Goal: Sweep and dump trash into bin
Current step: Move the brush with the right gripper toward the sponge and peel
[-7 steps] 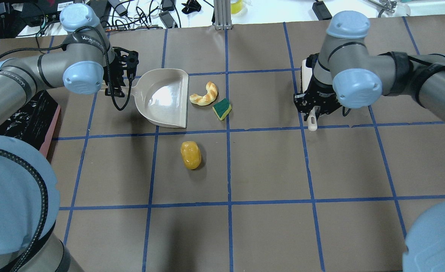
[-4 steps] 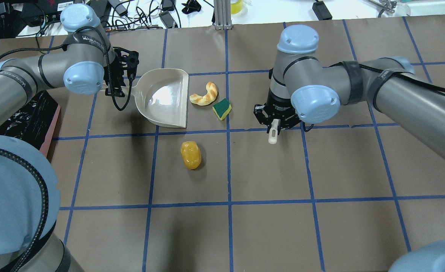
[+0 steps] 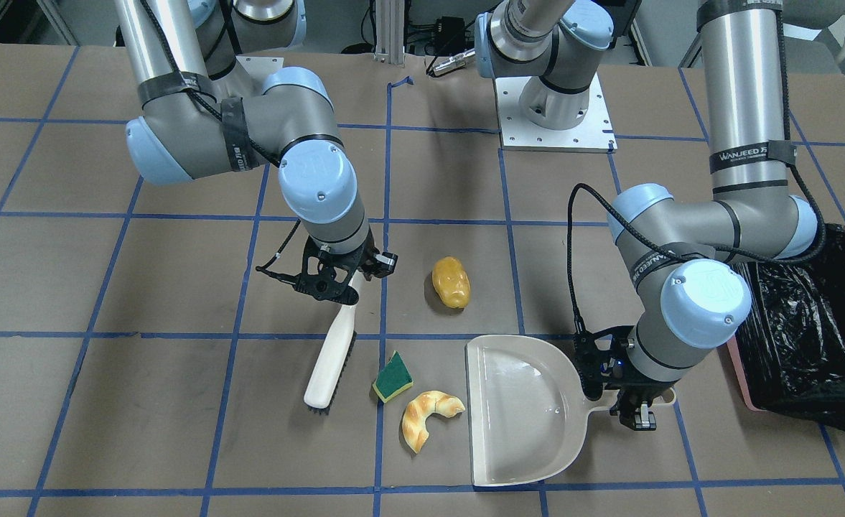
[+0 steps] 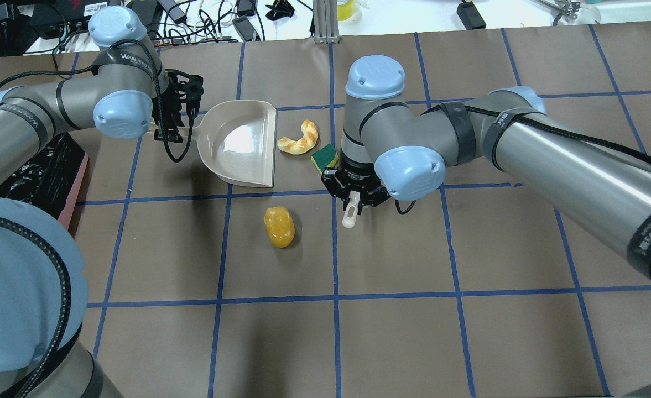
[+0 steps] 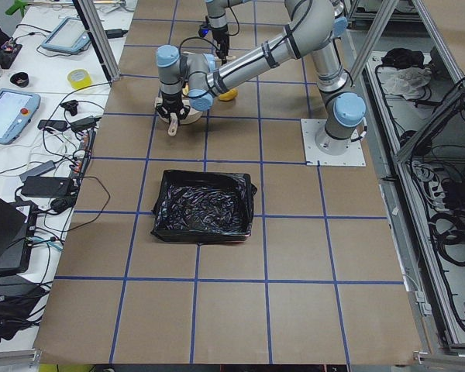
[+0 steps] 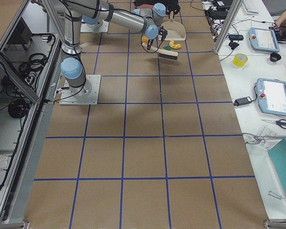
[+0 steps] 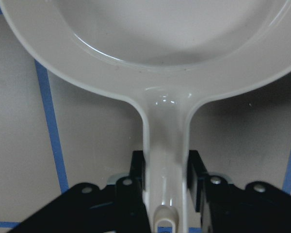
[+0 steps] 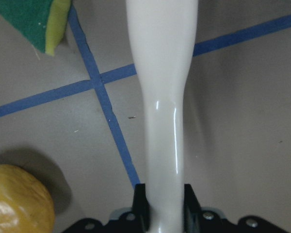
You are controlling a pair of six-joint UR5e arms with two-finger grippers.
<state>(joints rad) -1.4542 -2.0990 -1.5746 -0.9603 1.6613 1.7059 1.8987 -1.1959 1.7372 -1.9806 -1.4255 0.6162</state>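
My left gripper [image 4: 178, 119] is shut on the handle of the cream dustpan [image 4: 242, 142], which lies on the table with its mouth toward the trash. My right gripper [image 4: 355, 196] is shut on the handle of a cream brush [image 3: 330, 352], whose bristle end rests just beside the green-and-yellow sponge [image 3: 392, 376]. The croissant piece [image 3: 428, 416] lies between the sponge and the dustpan mouth [image 3: 476, 409]. The yellow-orange lump [image 4: 279, 226] lies apart, nearer the robot. The pink bin [image 3: 810, 337] with its black bag stands on my left.
The brown table has blue tape grid lines [image 4: 333, 249]. Cables and gear lie past the far edge [image 4: 220, 16]. My right arm [image 4: 524, 143] stretches across the right half. The arm bases' mounting plate [image 3: 551, 108] is on the near side.
My right arm has swung left with the brush, from the right side of the table to just beside the sponge. The left arm, dustpan and trash have not moved.
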